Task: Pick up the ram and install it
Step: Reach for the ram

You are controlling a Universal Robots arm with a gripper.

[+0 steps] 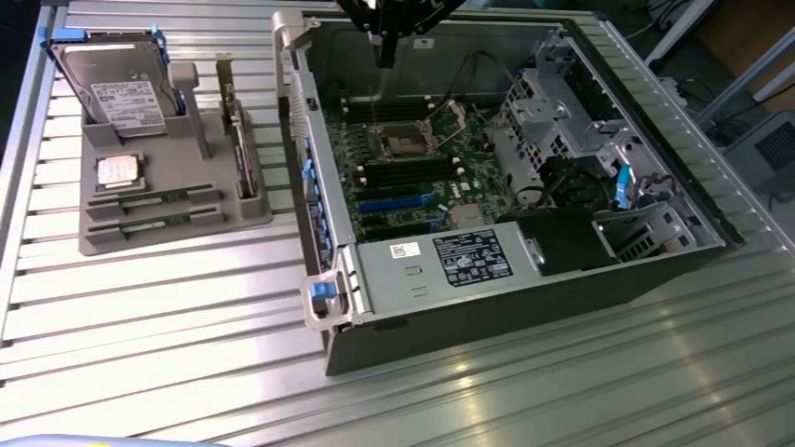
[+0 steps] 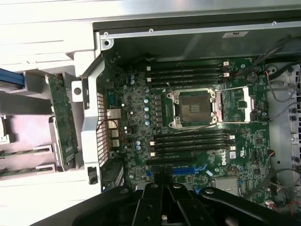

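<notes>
Right, status: this looks like the approach stage of the pick, nothing grabbed yet.

Slatted metal table (image 1: pixel 186 326) carries everything. Open computer case (image 1: pixel 522 312) takes up the centre and right of the exterior view, lid off, motherboard (image 1: pixel 410 158) exposed. The black memory slots (image 2: pixel 190 140) either side of the CPU socket (image 2: pixel 195 106) read as empty, so no install has happened.

Grey parts tray (image 1: pixel 149 244) sits at the exterior view's left, just beside the case wall. It holds the hard drive (image 1: pixel 118 88) at upper left and the expansion card (image 1: pixel 242 149) standing on edge on the side nearest the case.

Gripper (image 1: pixel 385 56) hangs at the top centre of the exterior view, above the far end of the case interior. Fingers are pressed together with nothing between them; the wrist view shows the same, gripper (image 2: pixel 163 181) looking straight down at the board.

The ram (image 1: pixel 152 196) stands on its long edge in a slot at the lower part of the tray, with a second stick (image 1: pixel 152 222) parallel just in front of it. Both are well apart from the gripper, down and to the exterior view's left, with the case wall in between.

My read: a pick calls for fingers apart, centred over one stick and squared to its long edges, gripping the board rather than the chips.
</notes>
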